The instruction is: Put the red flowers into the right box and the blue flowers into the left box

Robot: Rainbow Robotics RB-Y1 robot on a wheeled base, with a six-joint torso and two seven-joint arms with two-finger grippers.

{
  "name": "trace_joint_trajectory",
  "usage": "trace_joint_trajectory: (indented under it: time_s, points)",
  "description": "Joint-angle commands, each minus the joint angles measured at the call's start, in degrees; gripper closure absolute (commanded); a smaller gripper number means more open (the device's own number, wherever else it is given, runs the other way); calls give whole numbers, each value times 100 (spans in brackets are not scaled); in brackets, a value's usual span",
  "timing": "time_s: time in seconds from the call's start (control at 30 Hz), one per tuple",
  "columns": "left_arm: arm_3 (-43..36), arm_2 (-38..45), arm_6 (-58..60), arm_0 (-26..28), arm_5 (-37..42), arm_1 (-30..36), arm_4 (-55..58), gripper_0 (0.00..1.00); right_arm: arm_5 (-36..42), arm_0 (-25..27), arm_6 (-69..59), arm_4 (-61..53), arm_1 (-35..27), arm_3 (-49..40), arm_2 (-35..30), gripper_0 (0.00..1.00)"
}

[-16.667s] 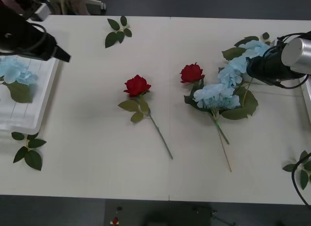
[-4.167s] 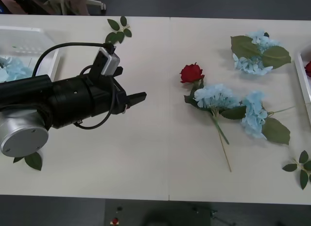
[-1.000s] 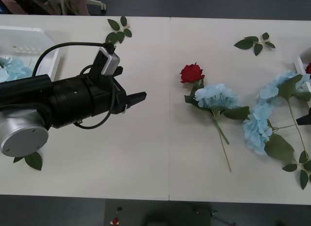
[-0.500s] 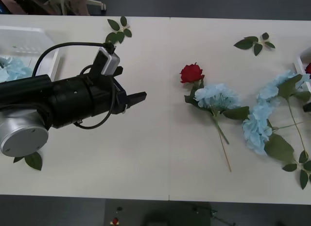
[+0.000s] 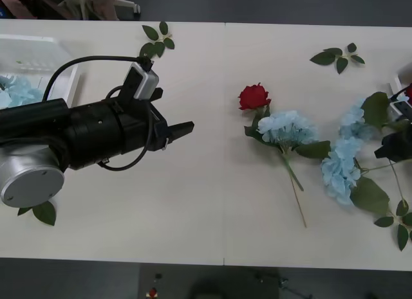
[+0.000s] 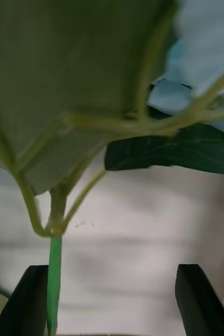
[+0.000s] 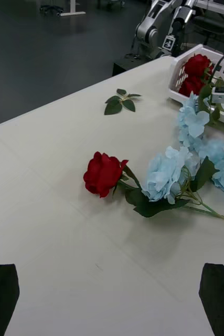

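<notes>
Right claw [image 5: 394, 146]: at the right edge of the front frame, low over the blue flowers [image 5: 341, 163] lying there. In the right wrist view its 2 black fingers [image 6: 27, 300] stand wide apart, holding nothing; a green stem [image 6: 54, 278] runs just beside one finger, with a big leaf and pale petals beyond.

Step in hand, as judged: picking up a blue cluster by its stem. To do it well, centre the stem between the fingers before closing, grip the stem and not a leaf, and lift clear so the neighbouring cluster does not drag along.

Left claw [image 5: 182, 129]: centre-left of the front frame, over bare surface [image 5: 212, 209], fingers [image 7: 0, 300] spread wide at the wrist view's lower corners, empty, waiting.

1 red flower [image 5: 254, 96] lies centre frame, touching another blue cluster [image 5: 285, 127]. 2 more red blooms [image 7: 195, 73] sit in the right box [image 7: 181, 71], upper right of the left wrist view. The left box [image 5: 45, 51], upper left of the front frame, holds pale blue petals.

Change from 0.5 s ago: the right claw has come in from the right edge over the blue flowers, whose upper bloom has shifted a little. The left arm, rose and centre cluster are unmoved.
</notes>
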Motion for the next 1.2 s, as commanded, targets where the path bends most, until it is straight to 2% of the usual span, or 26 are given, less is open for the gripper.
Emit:
trace_joint_trajectory:
  time_s: [0.03, 0.1, 0.13, 0.23, 0.33, 0.6, 0.77, 0.9, 0.97, 1.2]
  points:
    - [-133, 117, -213, -195, -23, 99, 10, 0, -157, -278, -26, 256, 226, 299, -83, 38]
    - [-133, 117, -213, -195, -23, 99, 10, 0, -174, -349, -34, 291, 288, 414, -74, 45]
    - [-133, 117, -213, -195, -23, 99, 10, 0, -183, -402, -17, 318, 349, 510, -74, 57]
    - [-133, 117, -213, -195, -23, 99, 10, 0, -183, -551, 10, 353, 393, 712, -56, 83]
    - [-133, 117, -213, -195, -23, 99, 10, 0, -183, -604, 62, 362, 411, 791, -56, 98]
    - [-133, 117, -213, -195, -23, 99, 10, 0, -148, -621, 194, 142, 340, 800, -285, 100]
    - [-133, 117, -213, -195, -23, 99, 10, 0, 45, -621, 721, -842, 94, 914, -698, 100]
    - [-133, 117, -213, -195, -23, 99, 10, 0, 335, -612, 1943, -2170, -213, 1152, -1111, 100]
    - [-133, 117, -213, -195, -23, 99, 10, 0, 678, -612, 2699, -3189, -380, 1284, -1366, 100]
    - [-133, 117, -213, -195, -23, 99, 10, 0, 1214, -604, 3903, -5606, -503, 1055, -1788, 100]
